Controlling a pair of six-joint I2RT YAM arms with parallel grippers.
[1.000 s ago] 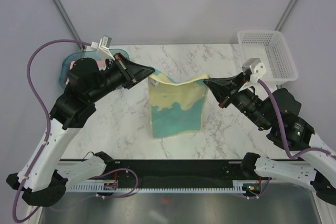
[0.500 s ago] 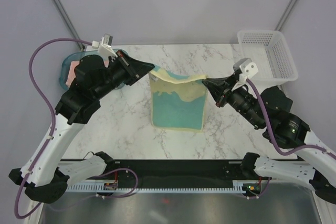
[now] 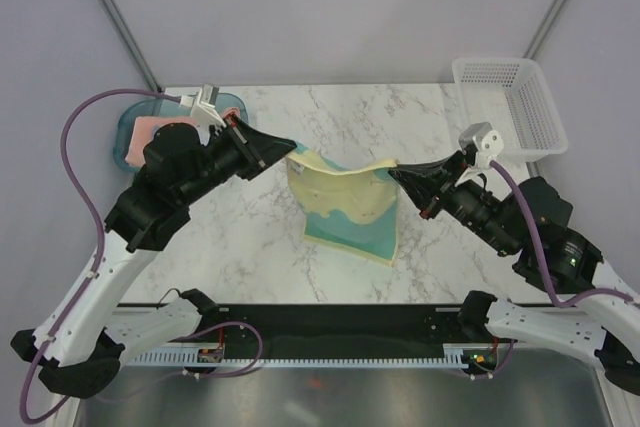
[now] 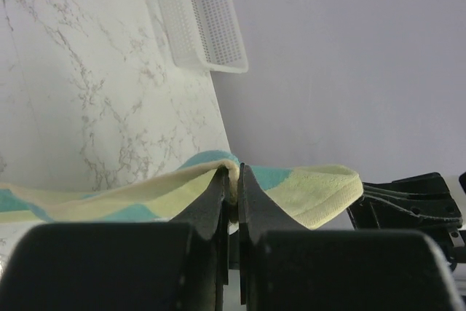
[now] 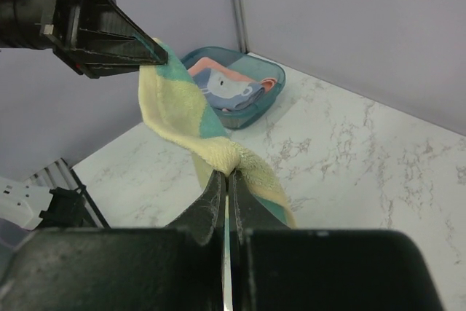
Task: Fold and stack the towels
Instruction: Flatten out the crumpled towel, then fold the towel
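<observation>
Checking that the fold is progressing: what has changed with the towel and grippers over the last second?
The yellow-and-teal towel, pinched at its top corners by the left gripper and right gripper, swung: its hanging lower part shifted rightward, showing more yellow. Both grippers sank slightly. Nothing taken or released; teal tray and white basket stayed put.

Yellow-teal towel (image 3: 352,212) hung aloft by top corners (middle sagging); pink towel (image 3: 140,135), blue towel (image 5: 229,92) bunched in tray (image 3: 122,137).

Arm links (image 3: 95,285): white lower shells, black upper joints.
Cables (image 3: 65,135): purple, one looped along each arm.
Wrist cameras (image 3: 483,137): white angular housings.
Hands: left hand (image 3: 290,154), right hand (image 3: 392,170); black, wedge-tapered fingers.
</observation>
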